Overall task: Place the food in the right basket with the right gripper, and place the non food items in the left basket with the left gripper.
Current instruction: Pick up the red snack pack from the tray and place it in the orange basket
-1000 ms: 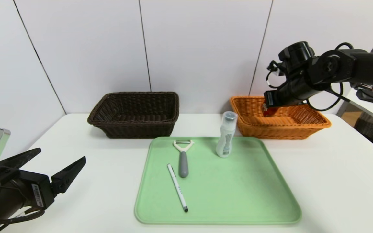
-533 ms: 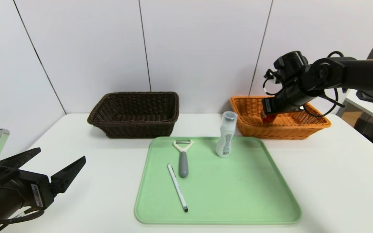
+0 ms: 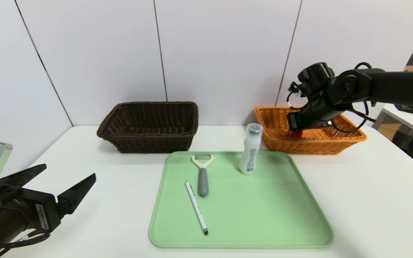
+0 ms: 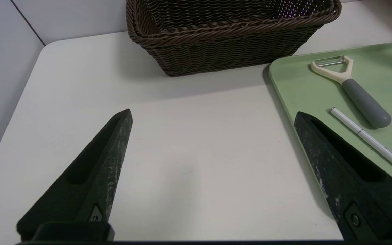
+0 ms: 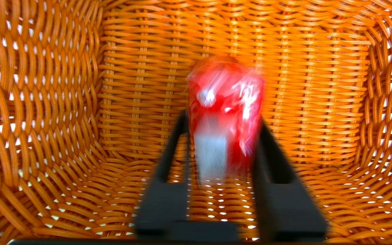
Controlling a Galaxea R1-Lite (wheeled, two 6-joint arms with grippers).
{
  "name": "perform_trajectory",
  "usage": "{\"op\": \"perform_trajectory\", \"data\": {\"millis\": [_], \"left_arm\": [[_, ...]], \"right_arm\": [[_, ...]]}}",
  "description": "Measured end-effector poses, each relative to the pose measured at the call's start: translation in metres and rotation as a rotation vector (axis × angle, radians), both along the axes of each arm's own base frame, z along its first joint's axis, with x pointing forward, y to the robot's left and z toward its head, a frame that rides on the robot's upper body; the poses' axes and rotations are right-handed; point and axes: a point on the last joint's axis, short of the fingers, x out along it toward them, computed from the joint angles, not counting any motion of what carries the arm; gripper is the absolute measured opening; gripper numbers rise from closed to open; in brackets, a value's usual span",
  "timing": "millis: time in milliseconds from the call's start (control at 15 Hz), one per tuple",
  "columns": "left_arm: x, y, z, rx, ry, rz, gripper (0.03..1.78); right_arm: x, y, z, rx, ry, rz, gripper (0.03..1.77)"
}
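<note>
Far left: your left gripper [image 3: 63, 184] hangs low over the near-left part of the white counter [image 3: 102, 200], jaws spread wide with nothing between them. In the left wrist view the gripper [image 4: 213, 117] points toward the dark brown basket [image 4: 230, 41].

That dark brown basket [image 3: 149, 127] sits at the back left of the counter, well apart from the gripper.

Centre: the green tray [image 3: 249, 215] carries three things. A white pen [image 3: 196, 207] lies near its left edge. Just beside it, a peeler [image 3: 202, 174] with a grey handle lies flat, blade end toward the baskets. A pale bottle [image 3: 251, 149] with a clear cap stands upright near the tray's back edge.

Right: the orange basket [image 3: 350, 138] sits at the back right. Your right gripper [image 3: 294, 132] reaches down inside it. In the right wrist view the jaws are opening to release a red packet [image 5: 225, 115] over the woven floor of the basket [image 5: 63, 102]; the packet is blurred.
</note>
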Motion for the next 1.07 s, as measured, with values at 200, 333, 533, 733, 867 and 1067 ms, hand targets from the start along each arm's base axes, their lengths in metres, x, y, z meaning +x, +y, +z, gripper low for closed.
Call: {"op": "perform_trajectory", "data": {"millis": [200,333,533,733,867,1067], "left_arm": [[0.0,0.0,0.001,-0.002,-0.003,0.0,1.69],[0.0,0.0,0.001,-0.002,-0.002,0.0,1.69],[0.0,0.0,0.0,0.001,0.001,-0.001,1.69],[0.0,0.0,0.0,-0.001,0.001,0.0,1.69],[0.0,0.0,0.0,-0.001,-0.001,0.0,1.69],[0.0,0.0,0.001,-0.002,-0.002,0.0,1.69]], "right_arm": [[-0.002,0.0,0.002,0.0,0.0,0.0,0.99],[-0.006,-0.001,0.005,-0.002,0.002,0.001,1.16],[-0.022,0.0,0.016,-0.009,-0.004,0.019,1.34],[-0.051,0.005,0.04,-0.014,-0.023,0.057,1.46],[-0.077,0.008,0.058,-0.015,-0.048,0.094,1.51],[-0.121,0.013,0.088,-0.005,-0.115,0.152,1.58]]}}
